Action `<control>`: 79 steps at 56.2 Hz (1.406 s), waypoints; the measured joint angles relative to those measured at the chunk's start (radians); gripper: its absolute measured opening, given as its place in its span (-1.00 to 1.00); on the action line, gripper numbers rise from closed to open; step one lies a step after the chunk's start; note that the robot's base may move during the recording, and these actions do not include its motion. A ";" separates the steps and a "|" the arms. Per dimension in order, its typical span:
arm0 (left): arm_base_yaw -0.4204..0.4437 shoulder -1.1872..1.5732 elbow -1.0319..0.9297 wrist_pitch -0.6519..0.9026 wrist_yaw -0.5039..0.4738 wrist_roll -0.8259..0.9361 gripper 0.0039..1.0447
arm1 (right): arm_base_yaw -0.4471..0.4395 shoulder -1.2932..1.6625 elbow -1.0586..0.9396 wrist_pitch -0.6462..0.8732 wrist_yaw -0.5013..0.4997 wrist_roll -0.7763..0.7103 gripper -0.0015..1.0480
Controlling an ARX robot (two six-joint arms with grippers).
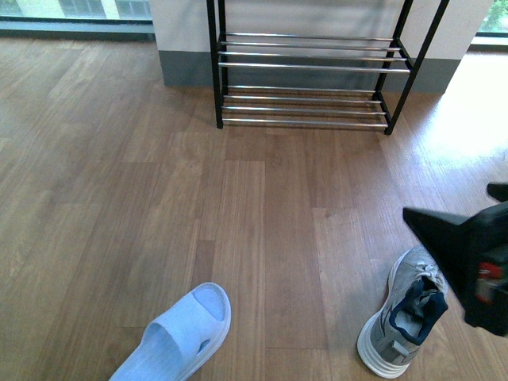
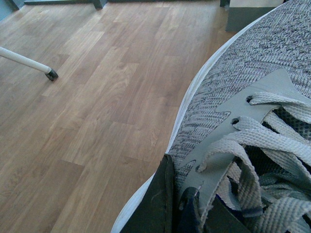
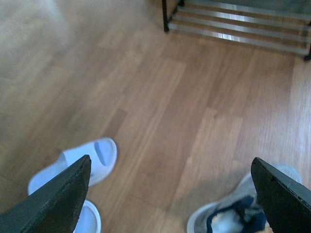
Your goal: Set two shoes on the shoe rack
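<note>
Wood floor (image 1: 119, 198) is filling most of every view, and the shoe rack (image 1: 305, 79) is standing at its far side, straight ahead of the robot, chrome bars running left-right, no shoes showing on the two tiers in view. The grey sneaker (image 1: 405, 313) is lying on the floor near the robot, on its right side and well apart from the rack. Its long axis is running roughly front to back, heel toward the robot and toe pointing away, leaning a little right. The right tool (image 3: 170, 194) is hovering just above and beside this sneaker, spread wide and gripping nothing. In the right wrist view the sneaker is sitting close to one finger, not centred in the gap, so my guess is the tool is needing a sideways shift before coming down. The right arm is clearly the nearer one. A second sneaker (image 2: 252, 63) is filling the left wrist view, laces up. The left tool (image 2: 187, 213) is looking closed on its collar edge, one dark finger outside the knit wall and one in by the laces. This arm is not showing in the front view. A pale blue slide (image 1: 178, 333) is lying on the robot's left, toe pointing away and a bit right, well apart from the grey sneaker, and the other slide (image 3: 87, 218) is sitting just beside it. Nothing is lying on the floor between sneaker and rack. A white leg (image 2: 29, 63) with a dark foot is touching the floor off by the left arm, out of the path
</note>
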 joint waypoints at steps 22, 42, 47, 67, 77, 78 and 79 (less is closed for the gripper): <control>0.000 0.000 0.000 0.000 0.000 0.000 -0.98 | -0.139 0.686 0.251 -0.051 0.089 -0.037 0.82; 0.000 0.000 0.000 0.000 0.000 0.000 -0.98 | -0.209 0.912 0.417 -0.078 0.088 0.023 0.82; 0.000 0.000 0.000 0.000 0.000 0.000 -0.98 | -0.225 0.949 0.460 -0.091 0.097 0.031 0.82; 0.000 0.000 0.000 0.000 0.000 0.000 -0.98 | -0.295 1.069 0.614 -0.173 0.118 0.061 0.82; 0.000 0.000 0.000 0.000 0.000 0.000 -0.98 | -0.339 1.085 0.640 -0.203 0.116 0.061 0.82; 0.000 0.000 0.000 0.000 0.000 0.000 -0.98 | -0.344 1.088 0.641 -0.204 0.117 0.059 0.82; 0.000 0.000 0.000 0.000 0.000 0.000 -0.98 | -0.349 1.091 0.643 -0.204 0.117 0.058 0.82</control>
